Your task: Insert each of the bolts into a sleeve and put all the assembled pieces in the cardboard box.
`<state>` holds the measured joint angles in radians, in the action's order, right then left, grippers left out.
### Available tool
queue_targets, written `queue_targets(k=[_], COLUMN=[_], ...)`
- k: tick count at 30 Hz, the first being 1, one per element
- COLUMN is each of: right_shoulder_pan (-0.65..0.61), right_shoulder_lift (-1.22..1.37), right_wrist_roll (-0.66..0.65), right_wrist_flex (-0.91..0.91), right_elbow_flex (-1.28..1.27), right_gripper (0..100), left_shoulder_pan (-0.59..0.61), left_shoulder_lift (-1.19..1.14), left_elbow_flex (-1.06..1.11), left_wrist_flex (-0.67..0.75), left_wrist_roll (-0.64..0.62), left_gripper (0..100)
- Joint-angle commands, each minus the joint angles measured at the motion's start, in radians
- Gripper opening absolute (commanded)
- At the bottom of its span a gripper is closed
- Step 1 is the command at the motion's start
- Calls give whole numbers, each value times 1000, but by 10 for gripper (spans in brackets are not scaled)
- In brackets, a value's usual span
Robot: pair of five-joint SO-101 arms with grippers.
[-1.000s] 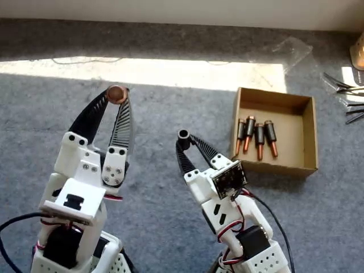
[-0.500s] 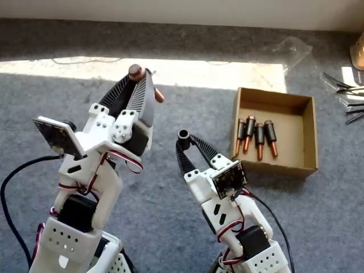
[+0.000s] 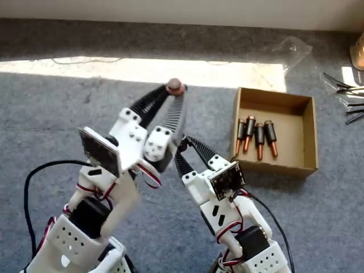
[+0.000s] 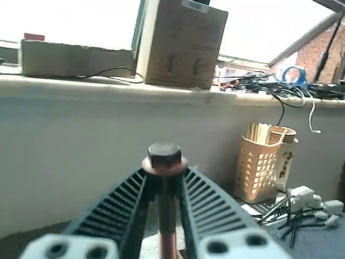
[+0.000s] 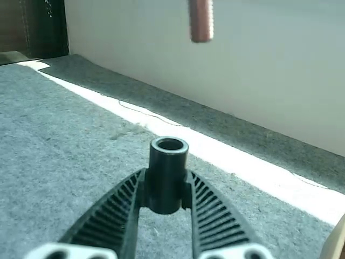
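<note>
Fingers: my left fingers [image 4: 126,202] are clamping a copper bolt [image 4: 164,162] upright by its shank; my right fingers [image 5: 121,208] are gripping a black sleeve [image 5: 168,172], bore up, the bolt's tip hanging above it, apart. Four assembled pieces [image 3: 257,135] are lying in the cardboard box [image 3: 311,133] on the carpeted bench [image 3: 45,125].

- Grey carpet [image 3: 45,114] covers the floor beneath the left gripper [image 3: 174,91] and the right gripper [image 5: 168,182].
- A bright strip of sunlight [image 3: 85,71] crosses the carpet just beyond the left gripper, with a thin cable [image 3: 74,60] lying along its far edge.
- A pale wall [image 3: 170,10] rises beyond the strip.
- Beyond the left gripper and higher up, a ledge [image 4: 81,86] under bright windows [image 4: 81,19] carries a brown carton [image 4: 180,43] and tangled cables [image 4: 259,83].
- Off to that gripper's right, against the wall, stands a perforated basket [image 4: 261,167] of wooden sticks.
</note>
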<state>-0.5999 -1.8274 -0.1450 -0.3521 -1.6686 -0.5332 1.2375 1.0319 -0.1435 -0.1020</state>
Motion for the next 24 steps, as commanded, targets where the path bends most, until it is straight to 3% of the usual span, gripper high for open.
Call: queue_targets(k=[1, 7, 12, 17, 21, 24], right_shoulder_pan=[-7, -7, -7, -7, -7, -7], right_shoulder_lift=[-10, -10, -10, -10, -10, -10], right_wrist_roll=[-3, -3, -6, -6, -6, -6], right_wrist_flex=[33, 33, 31, 30, 30, 28], right_elbow_flex=[-113, -111, -110, -110, -110, -110], right_gripper=[5, 5, 5, 5, 5, 5], left_shoulder_pan=[-102, -94, 12, 41, 41, 41], left_shoulder_lift=[7, 7, 2, -4, -4, -4], left_elbow_flex=[-58, -62, -113, -229, -236, -205], left_wrist_flex=[-23, -69, -135, -310, -322, -319], left_wrist_roll=[130, 137, 124, -28, -43, -121], left_gripper=[7, 10, 10, 10, 10, 10])
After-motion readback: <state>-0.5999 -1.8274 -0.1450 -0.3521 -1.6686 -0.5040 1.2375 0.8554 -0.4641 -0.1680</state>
